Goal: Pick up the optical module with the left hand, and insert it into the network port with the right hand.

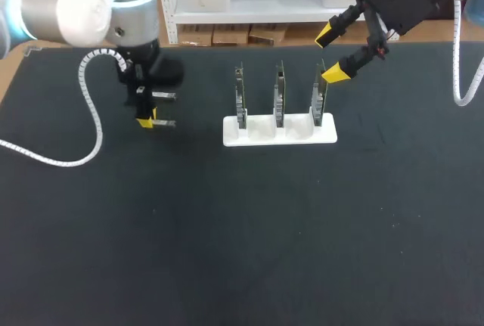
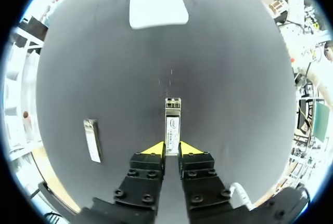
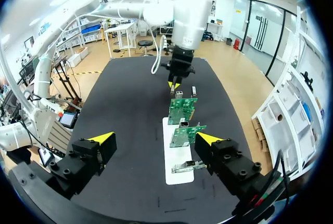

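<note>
- As head view shows it, L pincer [image 1: 146, 120] pinches optical module [image 1: 165, 123] low on surface [image 1: 227, 250]; R pincer [image 1: 330, 55] spread, above white rack [image 1: 249, 138] w/ three upright boards [image 1: 279, 99].
- L wrist: module's long axis runs straight ahead of fingers [image 2: 155, 149], twd rack; spare module [image 2: 92, 140] beside.
- R wrist: rack just ahead, betw spread fingers.
</note>
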